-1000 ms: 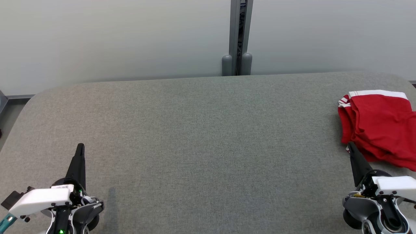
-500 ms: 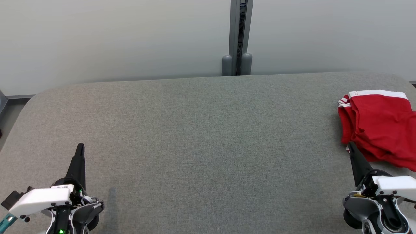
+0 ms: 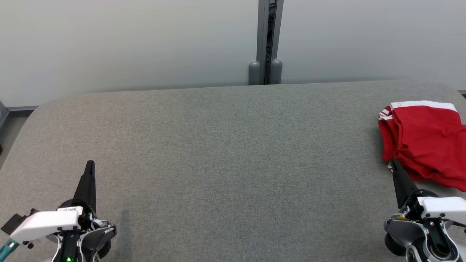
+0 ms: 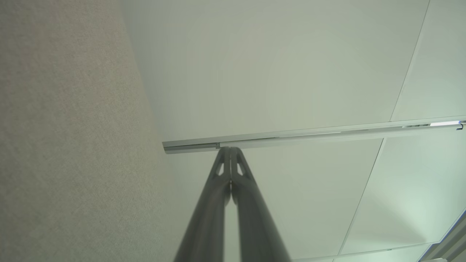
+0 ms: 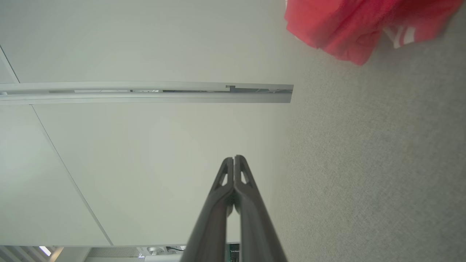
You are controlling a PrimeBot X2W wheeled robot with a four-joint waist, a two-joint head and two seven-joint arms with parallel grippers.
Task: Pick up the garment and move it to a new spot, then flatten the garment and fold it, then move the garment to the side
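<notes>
Head view: red garment with white striped trim lies at 3 o'clock on the grey table, against the frame's right border; part of it runs out of frame.
Garment shape: a few loose layers stacked, white hem band squared off on the far side, near edge ragged and creased. Not spread flat.
Left gripper: left gripper sits at 7 o'clock over bare table, fingers pressed together, nothing between them.
Right gripper: right gripper sits at 5 o'clock, fingers pressed together, empty. Its tip lines up with the garment's near corner. In the right wrist view the cloth sits at 1 o'clock, apart from the fingertips.
Progress: two readings fit. Either a rumpled heap at the side, waiting to be carried to a new spot, or a rough fold already parked at the side. The layering hints at a fold and the ragged near edge at a heap; not settled.
What shows: garment lies off-centre, at the side, held by neither gripper.
Edges: far edge runs from 10 to 2 o'clock with rounded corners, pale wall close behind, grey post at 12 o'clock. Table drops away at 9 o'clock. The gap between garment and right table edge is out of frame; cannot tell.
Open room: broad bare stretch from 9 o'clock across the centre to about 2 o'clock, enough, I judge, for spreading and folding.
</notes>
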